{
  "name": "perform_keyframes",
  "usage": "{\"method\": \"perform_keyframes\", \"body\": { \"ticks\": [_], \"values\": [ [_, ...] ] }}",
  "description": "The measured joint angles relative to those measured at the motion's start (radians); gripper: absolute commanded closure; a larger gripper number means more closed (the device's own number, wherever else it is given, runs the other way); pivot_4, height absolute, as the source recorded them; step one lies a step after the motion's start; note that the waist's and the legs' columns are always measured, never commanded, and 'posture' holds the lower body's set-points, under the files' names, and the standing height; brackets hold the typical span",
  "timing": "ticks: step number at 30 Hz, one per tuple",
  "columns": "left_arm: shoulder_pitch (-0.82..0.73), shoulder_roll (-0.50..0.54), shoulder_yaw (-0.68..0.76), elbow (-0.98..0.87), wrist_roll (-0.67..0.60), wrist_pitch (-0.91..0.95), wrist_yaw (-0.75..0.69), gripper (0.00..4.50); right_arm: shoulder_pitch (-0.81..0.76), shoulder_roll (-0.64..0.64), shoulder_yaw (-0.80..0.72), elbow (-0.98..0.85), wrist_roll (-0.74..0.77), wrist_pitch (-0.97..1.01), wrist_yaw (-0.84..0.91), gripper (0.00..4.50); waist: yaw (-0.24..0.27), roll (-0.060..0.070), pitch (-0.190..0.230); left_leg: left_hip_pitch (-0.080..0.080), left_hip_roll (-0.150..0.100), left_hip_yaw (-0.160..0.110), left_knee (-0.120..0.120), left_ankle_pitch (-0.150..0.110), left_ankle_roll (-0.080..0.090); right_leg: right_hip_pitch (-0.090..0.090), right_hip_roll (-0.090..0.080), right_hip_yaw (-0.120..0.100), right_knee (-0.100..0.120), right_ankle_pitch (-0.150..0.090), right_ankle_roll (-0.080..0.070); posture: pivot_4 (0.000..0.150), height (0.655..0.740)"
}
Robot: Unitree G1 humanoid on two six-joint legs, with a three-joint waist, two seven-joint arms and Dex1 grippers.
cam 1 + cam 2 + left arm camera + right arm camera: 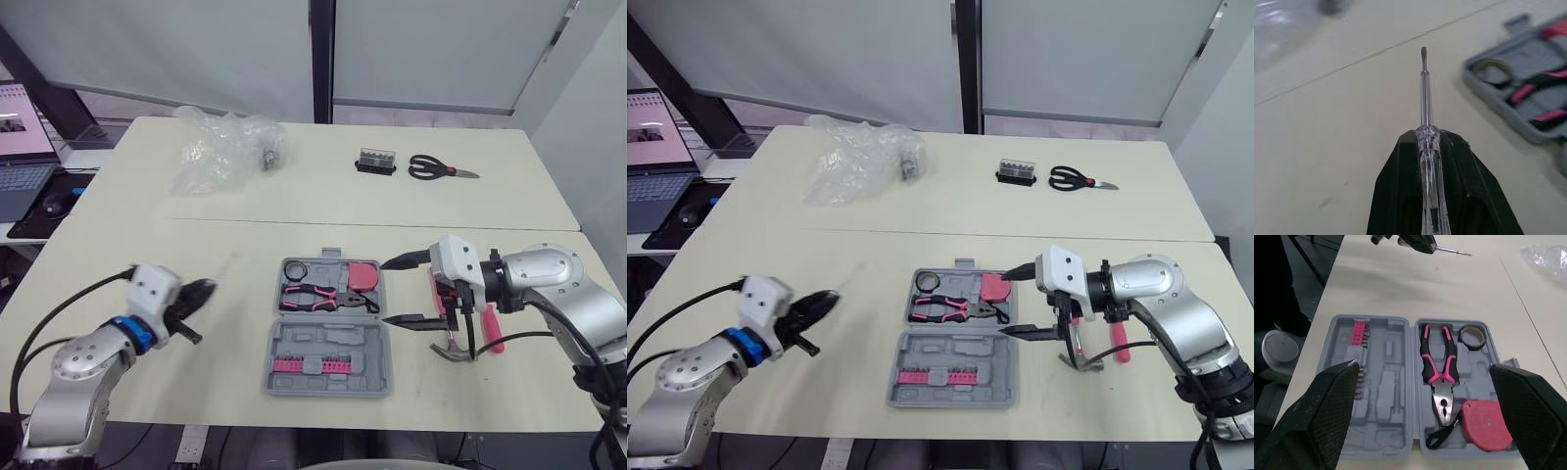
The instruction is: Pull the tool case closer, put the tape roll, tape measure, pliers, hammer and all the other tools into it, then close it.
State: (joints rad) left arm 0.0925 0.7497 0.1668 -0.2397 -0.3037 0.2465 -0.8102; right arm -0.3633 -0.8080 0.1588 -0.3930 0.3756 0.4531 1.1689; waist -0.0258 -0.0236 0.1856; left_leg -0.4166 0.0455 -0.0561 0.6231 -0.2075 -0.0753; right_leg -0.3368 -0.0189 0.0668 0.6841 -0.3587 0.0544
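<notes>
Left wrist view: with left claw point(1426, 139) clamped on smooth clear-handled screwdriver point(1424, 88), steel blade forward, carry rightward to open grey moulded-plastic tool case point(333, 343) at counter point(225, 245) centre. Lower shaft level into a free recess. Avoid right claw point(385, 292), spread wide and empty, at case's right edge near hammer point(453, 351).

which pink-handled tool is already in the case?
The pliers, lying in the tool case beside the tape roll and tape measure. The pink-handled hammer lies outside, on the table right of the case.
</notes>
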Motion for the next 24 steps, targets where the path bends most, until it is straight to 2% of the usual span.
{"method": "perform_keyframes", "body": {
  "ticks": [2, 11, 17, 24],
  "values": [
    [-0.054, 0.061, -0.104, -0.015, 0.031, -0.038, -0.11, 4.27, 0.03, -0.006, -0.007, -0.025, -0.001, 0.006, -0.019, 0.0, -0.002, 0.002, 0.001, 0.0, 0.0, 0.0, -0.001, 0.0, 0.0, 0.0, 0.0, 0.0, 0.0, 0.0, 0.0, 0.15, 0.74],
    [-0.285, 0.074, -0.368, 0.031, 0.152, -0.052, -0.285, 4.27, 0.135, -0.053, -0.008, -0.101, -0.051, 0.025, -0.083, 0.0, -0.005, 0.003, 0.002, -0.001, 0.001, 0.001, 0.0, 0.0, 0.0, -0.001, 0.002, 0.001, 0.0, 0.0, 0.0, 0.15, 0.74],
    [-0.343, 0.03, -0.481, 0.054, 0.218, -0.006, -0.312, 4.27, 0.154, -0.058, 0.002, -0.123, -0.079, 0.041, -0.109, 0.0, -0.005, 0.003, 0.002, -0.001, 0.001, 0.001, 0.001, 0.0, 0.0, -0.001, 0.002, 0.001, 0.0, 0.0, 0.0, 0.15, 0.74],
    [-0.365, -0.026, -0.525, 0.094, 0.27, 0.009, -0.291, 4.27, 0.157, -0.059, 0.003, -0.143, -0.08, 0.046, -0.111, 0.0, -0.005, 0.003, 0.002, -0.001, 0.001, 0.0, 0.001, 0.0, 0.0, 0.0, 0.002, 0.001, 0.001, 0.0, 0.0, 0.15, 0.74]
  ]
}}
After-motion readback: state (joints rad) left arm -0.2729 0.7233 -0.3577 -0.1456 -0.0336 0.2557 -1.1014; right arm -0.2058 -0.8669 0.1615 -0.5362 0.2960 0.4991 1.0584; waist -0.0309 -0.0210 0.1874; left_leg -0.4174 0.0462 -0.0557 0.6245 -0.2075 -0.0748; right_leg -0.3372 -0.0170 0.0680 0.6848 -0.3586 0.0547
